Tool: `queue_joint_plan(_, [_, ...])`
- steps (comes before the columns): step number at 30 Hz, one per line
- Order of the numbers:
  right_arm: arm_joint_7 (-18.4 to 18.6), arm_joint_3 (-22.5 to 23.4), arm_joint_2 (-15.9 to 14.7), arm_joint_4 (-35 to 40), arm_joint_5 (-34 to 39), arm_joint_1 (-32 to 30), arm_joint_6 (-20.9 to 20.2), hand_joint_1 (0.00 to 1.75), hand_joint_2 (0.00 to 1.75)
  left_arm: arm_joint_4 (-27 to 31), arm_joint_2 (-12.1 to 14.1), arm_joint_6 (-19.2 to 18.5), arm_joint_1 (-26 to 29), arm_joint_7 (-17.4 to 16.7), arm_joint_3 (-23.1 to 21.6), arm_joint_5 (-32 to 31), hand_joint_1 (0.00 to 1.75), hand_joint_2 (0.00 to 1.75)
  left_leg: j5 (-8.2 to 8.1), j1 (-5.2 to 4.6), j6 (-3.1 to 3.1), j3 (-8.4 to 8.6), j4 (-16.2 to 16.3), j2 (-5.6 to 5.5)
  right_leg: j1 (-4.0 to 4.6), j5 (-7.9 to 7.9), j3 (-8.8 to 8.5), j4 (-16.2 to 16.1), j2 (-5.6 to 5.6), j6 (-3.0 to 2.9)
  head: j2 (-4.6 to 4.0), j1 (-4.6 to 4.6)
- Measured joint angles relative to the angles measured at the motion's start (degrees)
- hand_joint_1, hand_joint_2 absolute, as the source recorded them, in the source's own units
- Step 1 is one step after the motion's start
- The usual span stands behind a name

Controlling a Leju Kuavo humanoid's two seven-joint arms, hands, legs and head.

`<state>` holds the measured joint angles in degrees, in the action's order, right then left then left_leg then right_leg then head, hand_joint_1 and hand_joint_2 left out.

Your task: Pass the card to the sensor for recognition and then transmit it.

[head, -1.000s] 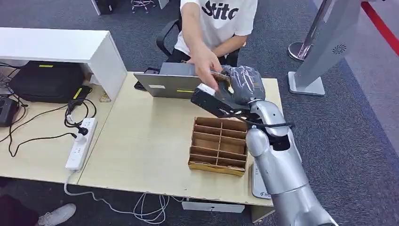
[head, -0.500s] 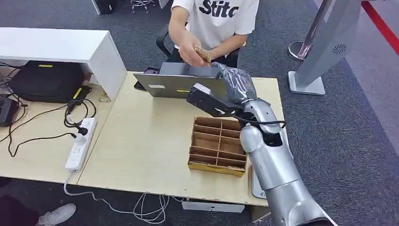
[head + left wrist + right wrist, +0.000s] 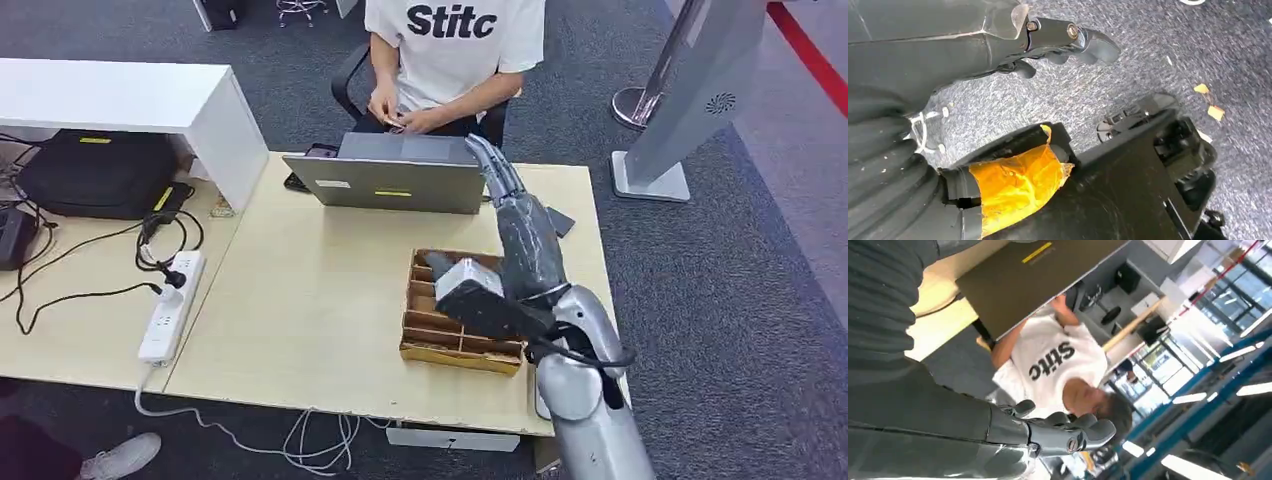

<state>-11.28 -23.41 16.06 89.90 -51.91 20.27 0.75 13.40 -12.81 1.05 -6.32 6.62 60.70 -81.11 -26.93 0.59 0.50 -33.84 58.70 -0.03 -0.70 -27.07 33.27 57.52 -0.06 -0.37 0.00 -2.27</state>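
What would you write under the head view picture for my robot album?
Robot's empty right hand reaches past the laptop toward a seated person, above a wooden divided tray.

A: Any readable text?

B: One word. "Stitc" in black on the person's white T-shirt (image 3: 455,40), top centre of the head view. Last letters are hidden by a fold. It also shows on the T-shirt in the right wrist view, turned sideways.

A: The laptop (image 3: 395,184)?

B: Yellow and white stickers on the lid, too small to read.
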Motion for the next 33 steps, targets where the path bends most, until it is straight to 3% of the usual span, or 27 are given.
queue_joint_plan(6, [-0.9,-3.8,-4.6,5.0,-9.0,-9.8,9.5,0.00,1.75,0.0,0.2,0.6,0.5,0.4,1.0,1.1,0.00,1.75,-0.03,0.00,-0.02,-0.01,0.0,0.01,0.00,-0.02,0.00,0.0,0.01,-0.01,0.00,-0.02])
queue_joint_plan(13, [0.8,-5.0,-7.2,4.6,-16.0,-15.8,14.9,0.00,1.75,0.0,0.3,0.7,0.6,0.7,1.9,2.0,0.00,1.75,-0.03,0.00,-0.02,0.00,0.0,0.01,0.00,-0.02,-0.01,0.0,-0.01,-0.01,0.00,-0.02])
queue_joint_plan(25, [1.9,-6.1,-8.7,1.8,-19.6,-19.0,16.6,0.00,1.75,0.0,0.3,1.1,0.7,0.7,3.1,2.7,0.00,1.75,-0.03,0.00,-0.02,0.00,0.0,0.01,0.00,-0.02,-0.01,0.0,-0.01,-0.01,0.00,-0.02])
queue_joint_plan(29, [6.7,-6.4,-8.8,-0.9,-29.4,-18.9,19.0,0.00,1.75,0.0,0.4,1.0,0.7,0.8,3.2,2.7,0.00,1.75,-0.03,0.00,-0.02,0.00,0.0,0.01,0.00,-0.02,-0.01,0.0,-0.01,-0.01,0.00,-0.02])
queue_joint_plan(33, [8.4,-6.4,-8.9,-4.2,-33.2,-18.9,20.2,0.00,1.75,0.0,0.4,1.0,0.6,0.8,3.2,2.4,0.00,1.75,-0.02,0.00,-0.02,0.00,0.0,0.01,0.00,-0.02,-0.02,0.0,-0.01,-0.01,0.00,-0.02])
